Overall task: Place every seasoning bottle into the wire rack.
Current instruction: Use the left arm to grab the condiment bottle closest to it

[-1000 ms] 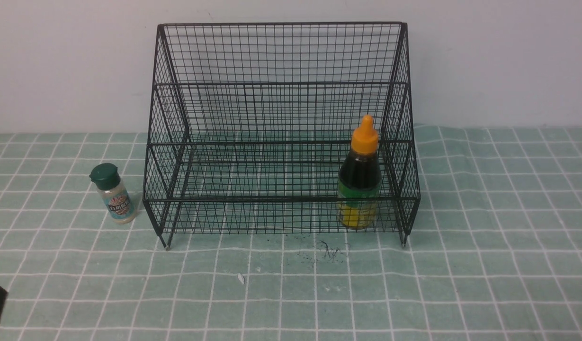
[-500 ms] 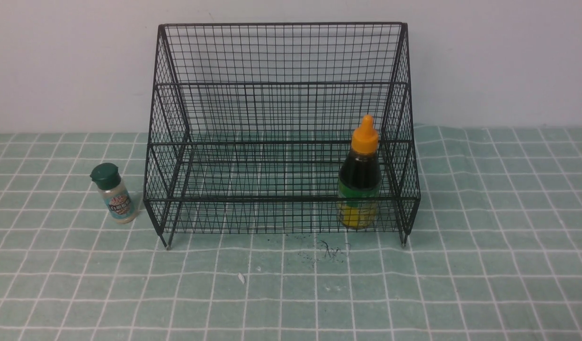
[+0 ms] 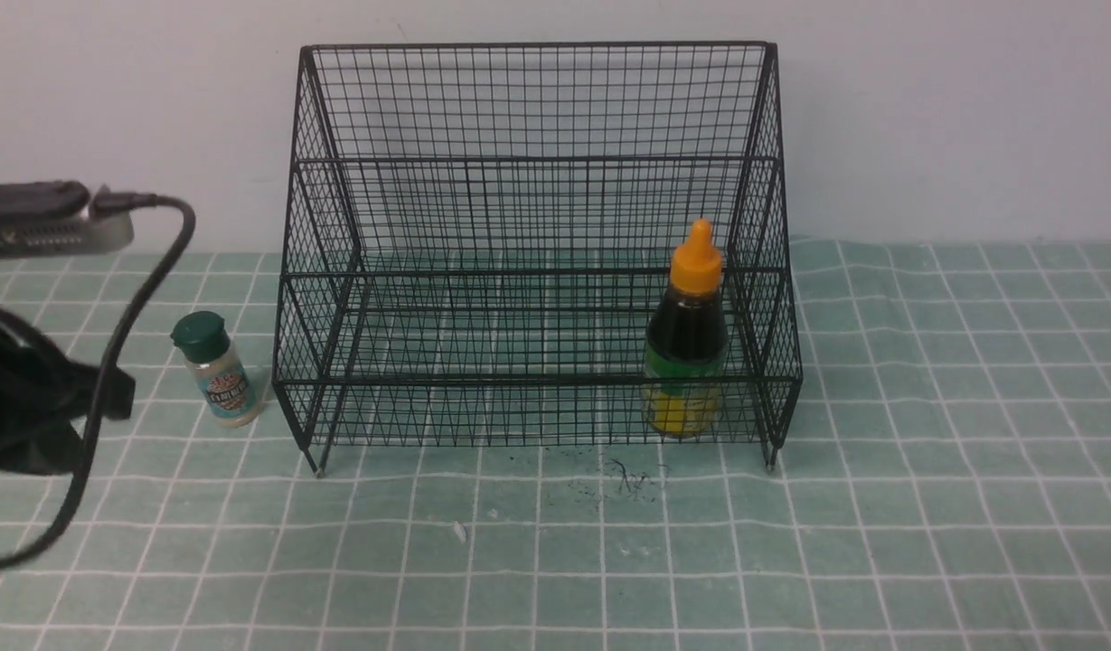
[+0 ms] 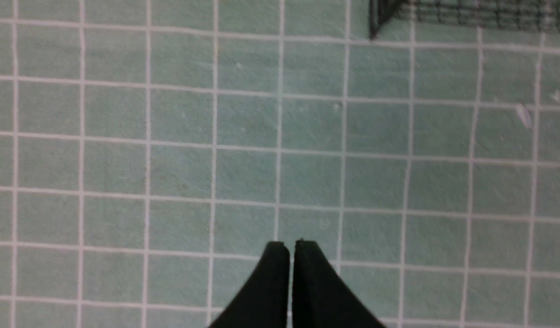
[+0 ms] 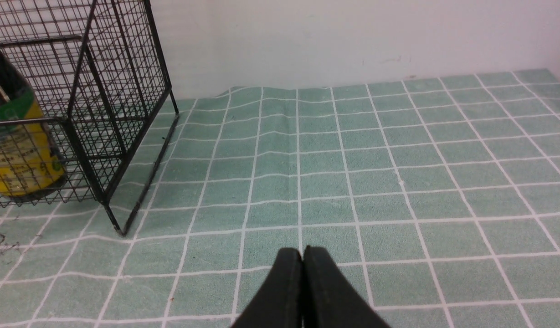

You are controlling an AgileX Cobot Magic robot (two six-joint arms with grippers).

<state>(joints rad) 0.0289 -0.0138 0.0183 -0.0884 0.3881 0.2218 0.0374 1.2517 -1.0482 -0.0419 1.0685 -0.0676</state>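
The wire rack (image 3: pixel 537 158) stands at the back middle of the cloth. The dark-liquid bottle (image 3: pixel 686 353) with the orange nozzle cap stands upright inside its lowest tier at the right end; it also shows in the right wrist view (image 5: pixel 15 155). The small shaker (image 3: pixel 219 375) with the dark green cap stands on the cloth just left of the rack. My left gripper (image 4: pixel 291 243) is shut and empty over bare cloth, left of the rack's left foot (image 4: pixel 375 25). My right gripper (image 5: pixel 302 249) is shut and empty, right of the rack (image 5: pixel 151 173).
My left arm (image 3: pixel 31 407) with its black cable (image 3: pixel 121 334) fills the left edge of the front view, left of the shaker. A green checked cloth (image 3: pixel 926 506) covers the table. Dark specks (image 3: pixel 627 477) lie in front of the rack. A white wall is behind.
My left arm and its cable have come into the front view at the left edge, nearer the shaker. Both bottles and the rack have stayed put.
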